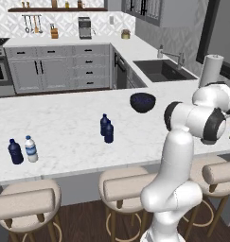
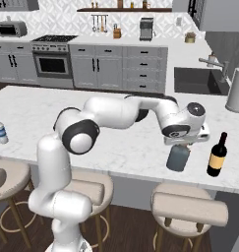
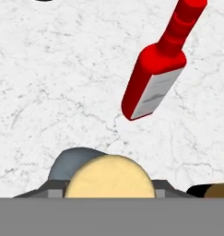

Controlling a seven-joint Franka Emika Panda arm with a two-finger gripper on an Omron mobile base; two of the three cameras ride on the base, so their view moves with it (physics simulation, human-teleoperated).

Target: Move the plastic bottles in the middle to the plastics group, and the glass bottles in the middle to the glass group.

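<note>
Left base view, middle of bench: 2 navy plastic bottles [image 1: 106, 128] stood touching, upright, not yet moved.
Left base view, front-left edge: the plastics group [image 1: 22, 151], 1 navy and 1 clear blue-capped bottle side by side, marked where those 2 likely belong.
Left base view, centre back: a dark bowl [image 1: 143, 102] sat apart from all bottles.
Right base view, front-right edge: the grey-blue glass bottle [image 2: 178, 157] stood upright on the bench [image 2: 37, 118], under the claw [image 2: 182, 143], near a dark bottle [image 2: 217, 155]; probably set here to join the glass group.
Hand view, placement: tan stopper [image 3: 109, 176] directly below the camera, red bottle [image 3: 156, 76] just beyond.
Claw state: fingers sat around the neck; whether they gripped or had let go, I cannot tell.
</note>
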